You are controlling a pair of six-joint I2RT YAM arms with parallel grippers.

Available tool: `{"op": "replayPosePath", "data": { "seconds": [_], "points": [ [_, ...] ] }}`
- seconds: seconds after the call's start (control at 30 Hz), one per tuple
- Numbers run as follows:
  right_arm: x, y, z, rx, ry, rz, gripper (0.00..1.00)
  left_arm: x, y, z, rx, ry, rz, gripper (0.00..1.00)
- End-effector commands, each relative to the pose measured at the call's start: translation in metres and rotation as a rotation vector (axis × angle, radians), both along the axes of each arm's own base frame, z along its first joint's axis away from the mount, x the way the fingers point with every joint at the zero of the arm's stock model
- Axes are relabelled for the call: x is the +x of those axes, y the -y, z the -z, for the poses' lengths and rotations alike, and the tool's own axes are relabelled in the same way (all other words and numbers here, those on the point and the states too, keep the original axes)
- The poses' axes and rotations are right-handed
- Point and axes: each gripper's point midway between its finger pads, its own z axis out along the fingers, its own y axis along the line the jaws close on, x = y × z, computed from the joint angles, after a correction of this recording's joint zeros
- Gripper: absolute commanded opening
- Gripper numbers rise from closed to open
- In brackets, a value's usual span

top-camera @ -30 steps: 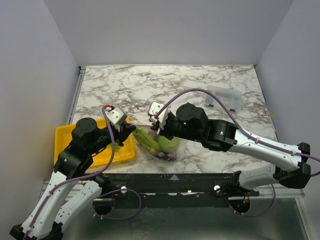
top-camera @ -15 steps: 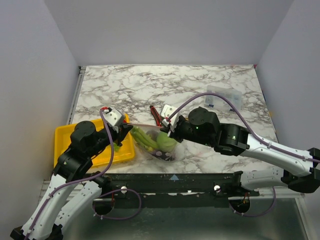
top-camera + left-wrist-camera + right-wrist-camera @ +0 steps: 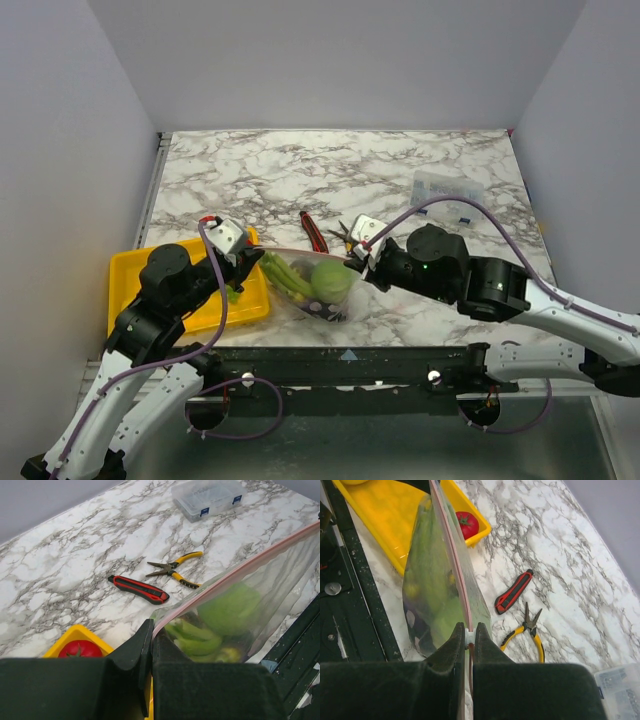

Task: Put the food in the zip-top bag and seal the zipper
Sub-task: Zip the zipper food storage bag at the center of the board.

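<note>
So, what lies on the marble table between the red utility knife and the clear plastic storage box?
The yellow-handled pliers lie there, handles spread; the left wrist view shows this most clearly.

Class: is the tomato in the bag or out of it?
Out. The tomato lies in a corner of the yellow tray, beside the bag, not inside it.

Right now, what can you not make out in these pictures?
1. Whether the zipper is sealed all along: right wrist view shows it edge-on; left gripper and right gripper cover its ends.
2. The dark items low in the zip-top bag: all views, blurred by the plastic.
3. Contents of the clear storage box: top view, too small.
</note>
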Motion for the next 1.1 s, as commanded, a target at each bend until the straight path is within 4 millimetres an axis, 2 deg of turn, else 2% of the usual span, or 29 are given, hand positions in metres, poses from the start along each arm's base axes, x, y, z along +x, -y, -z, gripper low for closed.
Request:
{"op": "replayPosePath", "data": {
  "seconds": [0.0, 0.47, 0.8, 1.07],
  "points": [
    [0.003, 0.039, 0.015, -0.089, -0.006, 0.094, 0.00, 0.012, -0.018, -0.010, 0.009, 0.060, -0.113, 0.00],
    [-0.002, 0.075, 0.011, -0.070, 0.015, 0.141, 0.00, 0.011, -0.019, -0.011, 0.006, 0.057, -0.117, 0.00],
    [-0.007, 0.076, 0.006, -0.049, 0.012, 0.121, 0.00, 0.011, -0.020, -0.010, 0.006, 0.055, -0.119, 0.00],
    [-0.012, 0.071, 0.011, -0.058, -0.020, 0.091, 0.00, 0.009, -0.013, -0.008, 0.003, 0.043, -0.083, 0.00]
  ]
}}
